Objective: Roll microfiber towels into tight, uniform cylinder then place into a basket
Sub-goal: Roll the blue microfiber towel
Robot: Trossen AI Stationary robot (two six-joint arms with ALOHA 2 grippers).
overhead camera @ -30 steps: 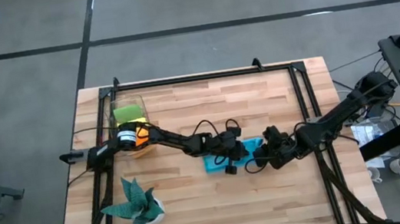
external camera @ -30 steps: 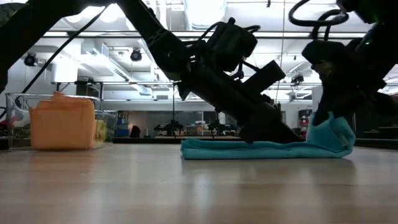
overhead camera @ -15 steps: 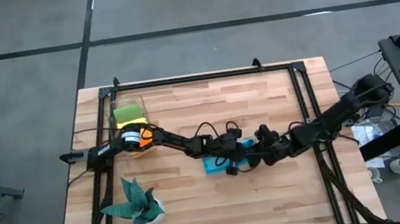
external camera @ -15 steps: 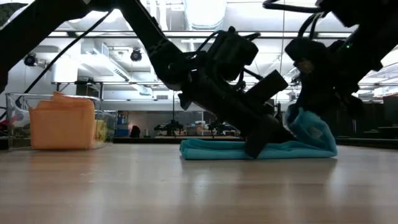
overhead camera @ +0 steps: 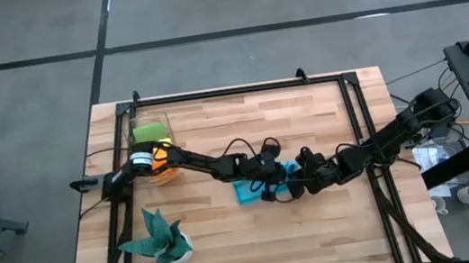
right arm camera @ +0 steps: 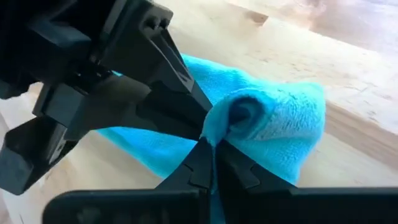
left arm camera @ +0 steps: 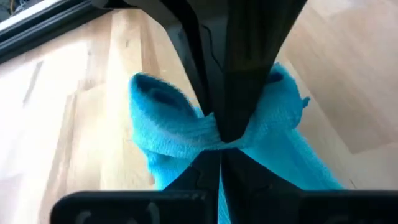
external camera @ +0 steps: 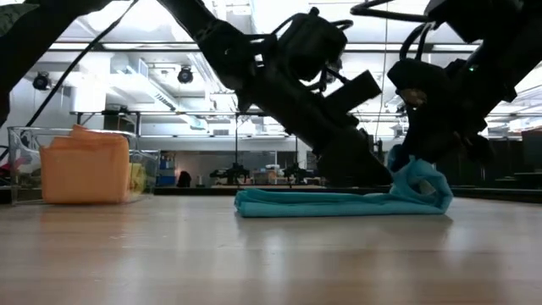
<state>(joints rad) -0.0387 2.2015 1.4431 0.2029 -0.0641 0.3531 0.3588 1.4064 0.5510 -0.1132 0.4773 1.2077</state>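
Towel (external camera: 339,202), the blue one, lies mid-desk, one end curled into a starting roll. I have the right gripper (right arm camera: 211,163) clamped on that curl and the left gripper (left arm camera: 221,146) pinching the cloth beside it. Next I must roll tightly toward the flat end.

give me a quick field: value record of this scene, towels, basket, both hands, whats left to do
blue towel: flat on the table centre, its right end curled into a loose roll
left hand: shut, pinching the towel's curled end
right hand: shut, gripping the roll's end
basket: clear, at the table's back left, beside the left arm's base
in basket: orange towel, plus green and yellow ones
plant: front left, untouched
left to do: most of the blue towel unrolled, not yet in the basket
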